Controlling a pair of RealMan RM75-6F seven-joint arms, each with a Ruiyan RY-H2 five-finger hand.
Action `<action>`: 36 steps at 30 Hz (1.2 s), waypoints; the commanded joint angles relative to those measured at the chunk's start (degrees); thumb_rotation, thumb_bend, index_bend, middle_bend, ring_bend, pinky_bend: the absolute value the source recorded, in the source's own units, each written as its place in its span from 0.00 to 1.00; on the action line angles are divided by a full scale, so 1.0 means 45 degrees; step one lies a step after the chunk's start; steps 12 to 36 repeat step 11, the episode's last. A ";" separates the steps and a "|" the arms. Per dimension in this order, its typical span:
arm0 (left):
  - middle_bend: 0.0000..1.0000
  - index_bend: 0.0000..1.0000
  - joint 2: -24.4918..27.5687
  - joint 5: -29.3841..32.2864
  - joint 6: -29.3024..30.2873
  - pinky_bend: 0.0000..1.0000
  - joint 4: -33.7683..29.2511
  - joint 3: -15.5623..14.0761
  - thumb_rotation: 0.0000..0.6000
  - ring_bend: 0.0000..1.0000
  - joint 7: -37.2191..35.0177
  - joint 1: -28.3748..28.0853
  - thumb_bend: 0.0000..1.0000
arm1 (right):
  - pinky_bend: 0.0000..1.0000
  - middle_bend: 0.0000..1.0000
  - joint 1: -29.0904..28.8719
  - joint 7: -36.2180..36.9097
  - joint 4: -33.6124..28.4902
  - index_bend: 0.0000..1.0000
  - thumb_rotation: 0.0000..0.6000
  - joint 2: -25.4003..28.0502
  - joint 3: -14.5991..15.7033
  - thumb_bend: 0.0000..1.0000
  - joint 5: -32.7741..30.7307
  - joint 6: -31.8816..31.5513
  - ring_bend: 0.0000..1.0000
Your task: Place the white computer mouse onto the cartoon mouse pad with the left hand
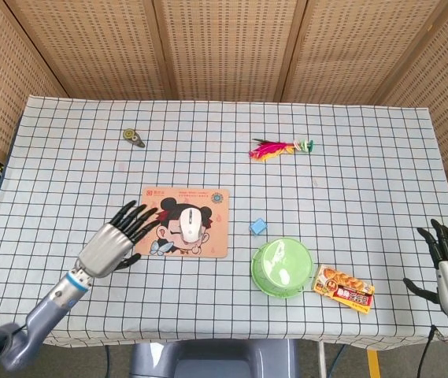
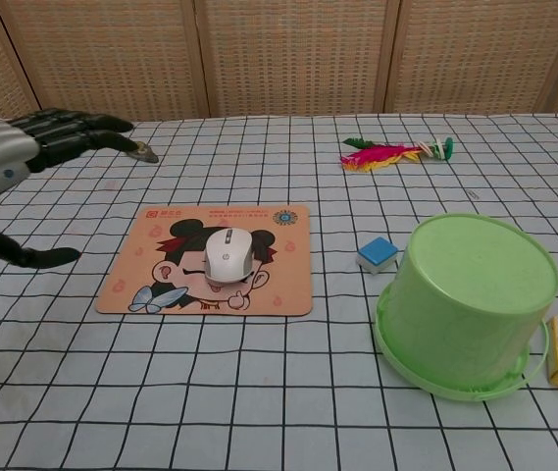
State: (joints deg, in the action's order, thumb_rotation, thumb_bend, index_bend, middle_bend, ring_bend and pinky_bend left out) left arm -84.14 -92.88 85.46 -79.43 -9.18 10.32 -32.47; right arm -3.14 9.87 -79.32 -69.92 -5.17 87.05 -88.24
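The white computer mouse (image 1: 190, 226) (image 2: 227, 257) lies on the cartoon mouse pad (image 1: 216, 245) (image 2: 283, 286), over the printed face, with nothing touching it. My left hand (image 1: 116, 241) (image 2: 19, 150) hovers to the left of the pad, fingers spread apart and empty. In the chest view it sits at the far left edge, raised above the table. My right hand (image 1: 447, 264) hangs past the table's right front corner, fingers spread and holding nothing.
An upturned green bucket (image 1: 282, 267) (image 2: 469, 299) stands right of the pad, a small blue cube (image 1: 258, 227) (image 2: 377, 252) between them. A snack packet (image 1: 343, 288) lies beside the bucket. A feathered shuttlecock (image 1: 279, 148) and a small metal piece (image 1: 134, 137) lie farther back.
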 commanded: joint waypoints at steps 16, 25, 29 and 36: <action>0.00 0.00 0.0681 0.2211 0.2531 0.00 -0.2690 -0.0052 1.00 0.00 0.2135 0.4240 0.20 | 0.00 0.00 -0.0035 -0.0600 -0.0283 0.14 1.00 -0.0046 0.0265 0.08 0.0385 -0.0047 0.00; 0.00 0.00 0.0681 0.2211 0.2531 0.00 -0.2690 -0.0052 1.00 0.00 0.2135 0.4240 0.20 | 0.00 0.00 -0.0035 -0.0600 -0.0283 0.14 1.00 -0.0046 0.0265 0.08 0.0385 -0.0047 0.00; 0.00 0.00 0.0681 0.2211 0.2531 0.00 -0.2690 -0.0052 1.00 0.00 0.2135 0.4240 0.20 | 0.00 0.00 -0.0035 -0.0600 -0.0283 0.14 1.00 -0.0046 0.0265 0.08 0.0385 -0.0047 0.00; 0.00 0.00 0.0681 0.2211 0.2531 0.00 -0.2690 -0.0052 1.00 0.00 0.2135 0.4240 0.20 | 0.00 0.00 -0.0035 -0.0600 -0.0283 0.14 1.00 -0.0046 0.0265 0.08 0.0385 -0.0047 0.00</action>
